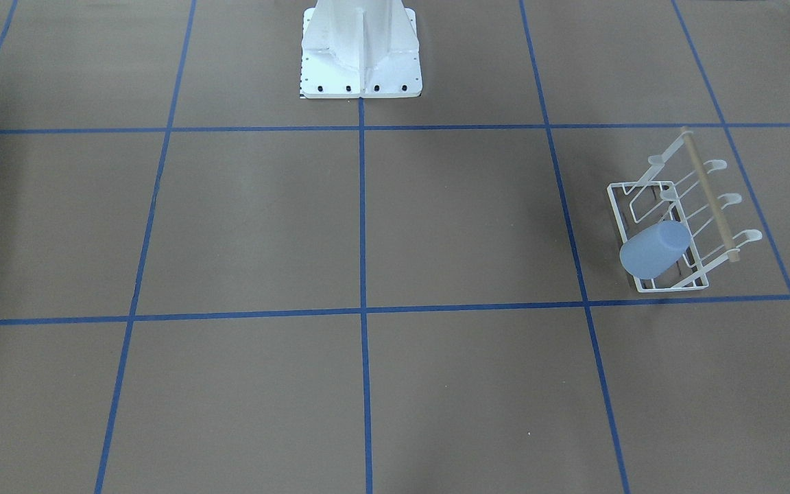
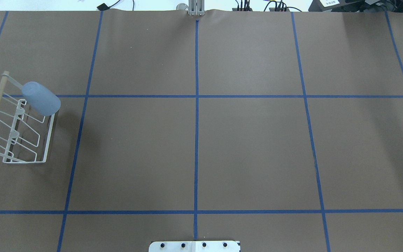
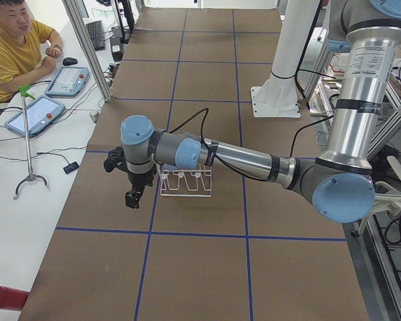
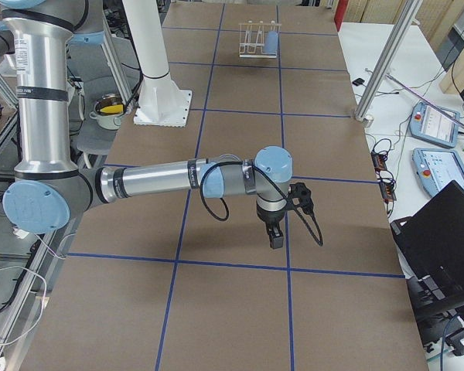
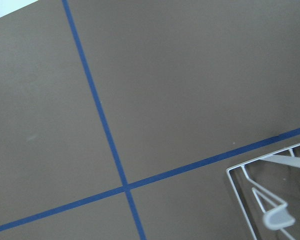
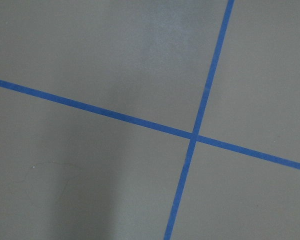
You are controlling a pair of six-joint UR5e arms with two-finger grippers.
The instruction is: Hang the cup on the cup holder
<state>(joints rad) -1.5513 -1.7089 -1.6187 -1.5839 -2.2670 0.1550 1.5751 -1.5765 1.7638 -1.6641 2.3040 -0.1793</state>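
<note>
cup point(image 2: 41, 98) is sitting tilted over an end prong of the white wire cup holder point(image 2: 49, 136), far left on the table point(image 2: 243, 147) | left gripper point(image 3: 132, 198) is hovering near the holder, jaws: cannot tell | right gripper point(image 4: 276, 239) is hanging well apart, jaws: cannot tell

We see a pale blue cup point(image 1: 654, 250), plain and unpatterned, against the white wire of the cup holder point(image 2: 49, 138), whose dowel point(image 1: 710, 194) is light wood. Under the cup holder, the table point(image 1: 251, 219) is matte brown, crossed by a grid of blue tape lines point(image 1: 362, 206). Well apart from the cup holder, the robot base point(image 1: 361, 48) is white. The left arm point(image 3: 244, 155) and right arm point(image 4: 151, 182) are silver with light blue joint caps.
</note>
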